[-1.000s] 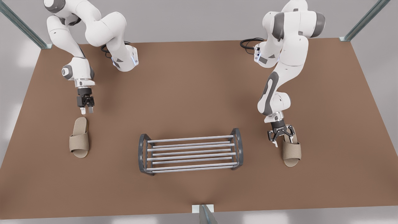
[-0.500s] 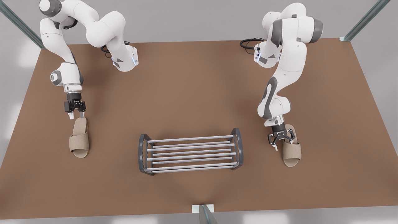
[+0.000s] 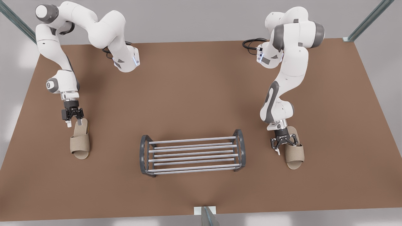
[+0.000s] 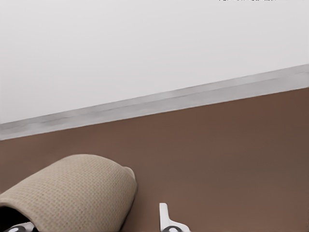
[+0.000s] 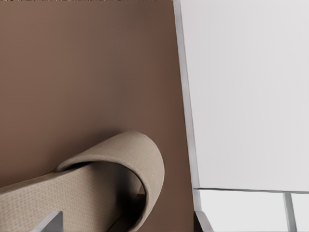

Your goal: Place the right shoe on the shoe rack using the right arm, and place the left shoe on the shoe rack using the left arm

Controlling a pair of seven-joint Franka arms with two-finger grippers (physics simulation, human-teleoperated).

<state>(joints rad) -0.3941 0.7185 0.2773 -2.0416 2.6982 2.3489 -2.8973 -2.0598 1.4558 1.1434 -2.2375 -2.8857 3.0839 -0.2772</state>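
Status: nothing is on the shoe rack (image 3: pixel 192 154) yet, so you're at the pre-grasp stage on both sides. The rack sits mid-counter (image 3: pixel 194 78), closer to the edge nearest the camera, with its bars bare. The right shoe (image 3: pixel 80 142) lies flat by the counter edge on the front view's left. The right gripper (image 3: pixel 73 123) is down at its heel with jaws apart: one fingertip over the heel, the other just off its outer side, holding nothing. The left shoe (image 3: pixel 294 153) lies flat toward the edge on the front view's right. The left gripper (image 3: pixel 284 145) is low beside it, just behind the strap, with jaws spread wide and also holding nothing. I can't tell whether either gripper touches its shoe. Left to do on both sides, as I read it: close, lift, carry to the rack, release.
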